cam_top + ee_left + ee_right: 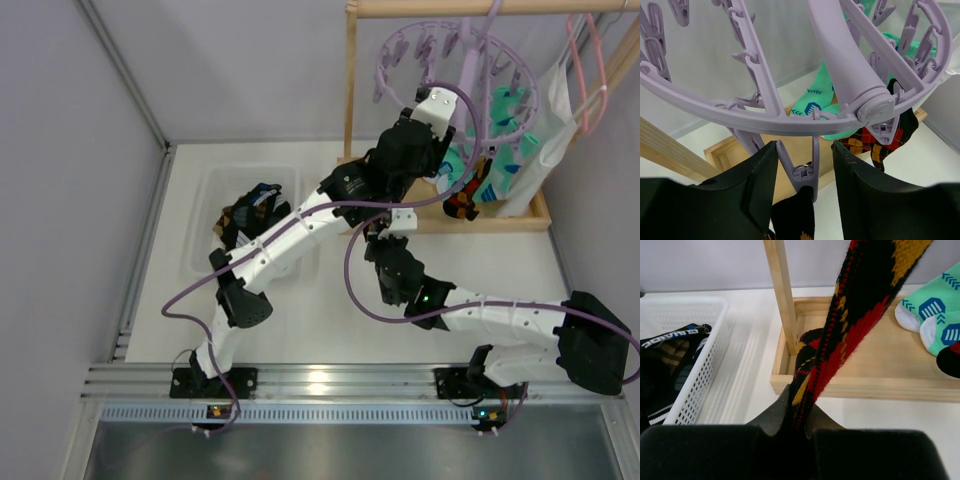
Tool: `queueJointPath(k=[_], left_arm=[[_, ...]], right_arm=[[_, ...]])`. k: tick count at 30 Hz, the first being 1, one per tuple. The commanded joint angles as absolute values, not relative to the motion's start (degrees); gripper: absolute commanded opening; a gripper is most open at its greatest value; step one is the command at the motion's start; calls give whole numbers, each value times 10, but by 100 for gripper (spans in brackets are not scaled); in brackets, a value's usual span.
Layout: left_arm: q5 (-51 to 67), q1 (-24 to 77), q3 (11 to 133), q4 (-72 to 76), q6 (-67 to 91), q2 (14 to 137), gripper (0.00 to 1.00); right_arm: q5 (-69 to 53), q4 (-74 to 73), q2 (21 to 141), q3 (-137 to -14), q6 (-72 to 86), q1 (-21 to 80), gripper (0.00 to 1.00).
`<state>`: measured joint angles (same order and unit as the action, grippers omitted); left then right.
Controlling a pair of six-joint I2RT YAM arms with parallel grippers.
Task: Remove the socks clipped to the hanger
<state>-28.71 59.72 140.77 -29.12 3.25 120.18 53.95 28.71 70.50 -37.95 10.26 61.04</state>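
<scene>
"Freeing one argyle sock is the step we judge ourselves to be on. Nearest us, our right hand (799, 410) is clamped tight on the argyle sock (850, 315), which runs straight up out of that wrist view."

"And our left hand (804, 150)?"

"Partway open, with its fingers (750, 190) on either side of one clip peg (802, 175). One finger looks to touch the peg, and we see a gap at the other, so it grips nothing yet. Black knit with orange flecks hangs from that peg. It is likely the same sock, though we cannot be sure."

"What does the next move call for?"

"We think the left hand must squeeze the peg until it lets go, and only then should the right hand draw the sock down. Pulling too soon could tilt the ring or stretch the knit."

"How does the sock look?"

"Soft and thick-knit, black with red and yellow diamonds, and narrow where it is pulled straight."

"And farther off?"

"The hanger (765, 120) is a lavender ring with spokes and many pegs. A second argyle sock (880, 145) is clipped just beside, and teal socks (812, 102) hang beyond, over the wooden tray (880, 385). Well to the left on the counter (750, 295) sits a white basket (715, 355) holding dark socks (670, 350)."
</scene>
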Motion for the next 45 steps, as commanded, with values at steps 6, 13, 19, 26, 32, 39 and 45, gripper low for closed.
queueJointPath(k=[6,13,19,26,32,39,45], left_arm=[[-273,587,1410,-252,36,1214,38],[-272,585,1413,-251,36,1211,18],[-282,584,1412,-250,30,1207,15],[-294,584,1373,-252,38,1166,57],[-384,584,1282,-255,43,1073,94],[-544,581,1035,-263,94,872,98],[-544,475,934,-429,225,724,98]], right_arm=[[530,290,702,-402,90,632,0],[530,292,697,-391,91,635,0],[526,293,679,-325,120,644,0],[435,304,592,-243,113,646,0],[365,257,497,-203,109,639,0],[173,200,463,-237,98,558,0],[-53,175,581,-377,80,477,0]])
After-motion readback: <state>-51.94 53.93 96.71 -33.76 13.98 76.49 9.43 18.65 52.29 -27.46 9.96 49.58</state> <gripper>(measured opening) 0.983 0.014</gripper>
